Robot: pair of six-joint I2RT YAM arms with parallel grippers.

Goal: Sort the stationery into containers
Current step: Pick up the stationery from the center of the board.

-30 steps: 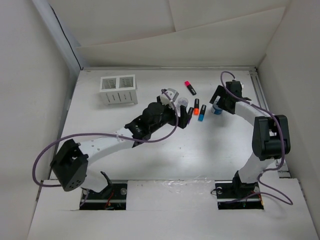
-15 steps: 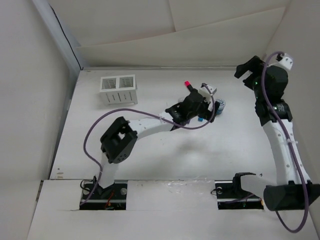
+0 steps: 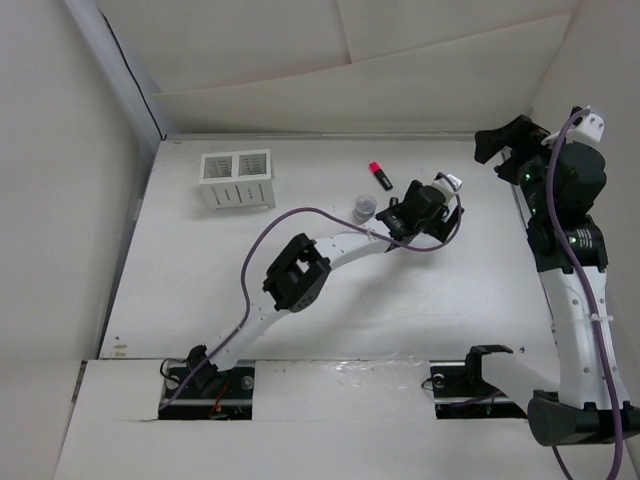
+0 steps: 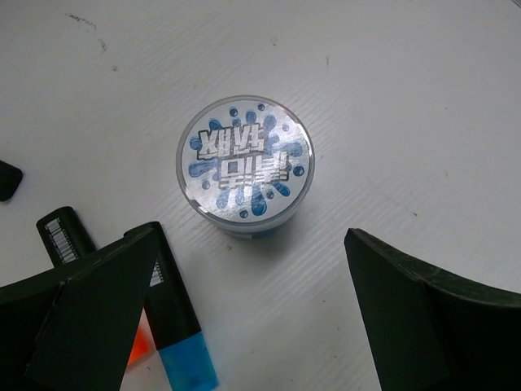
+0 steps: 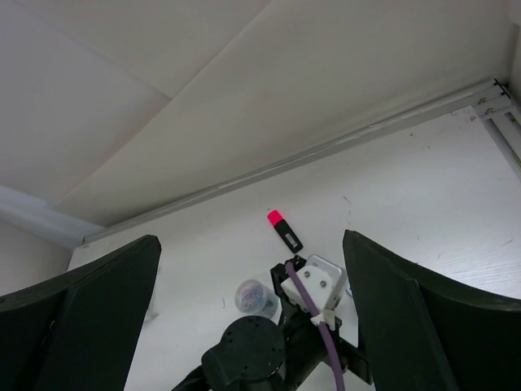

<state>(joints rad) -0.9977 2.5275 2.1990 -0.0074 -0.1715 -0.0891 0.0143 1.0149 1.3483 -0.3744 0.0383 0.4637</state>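
Observation:
My left gripper [image 3: 428, 208] is open and empty, low over the table right of centre. In the left wrist view [image 4: 252, 326] a small round clear tub with a blue-splash label [image 4: 246, 167] stands just ahead of the open jaws. A blue-capped highlighter [image 4: 175, 326] and an orange cap [image 4: 140, 352] lie by the left finger. A pink-capped highlighter [image 3: 380, 175] and the translucent grey roll [image 3: 366, 207] lie left of that gripper. The white two-compartment box [image 3: 237, 180] stands at the back left. My right gripper [image 3: 505, 140] is open, empty and raised high at the right; it shows in its wrist view [image 5: 251, 240].
The right wrist view looks down on the pink highlighter [image 5: 285, 230], the grey roll [image 5: 256, 297] and the left arm's wrist [image 5: 313, 285]. White walls close the back and sides. A metal rail [image 3: 515, 190] runs along the table's right edge.
My left arm has reached further right, past the highlighters, uncovering the grey roll. My right arm has lifted off the table near the blue tub and risen to the right.

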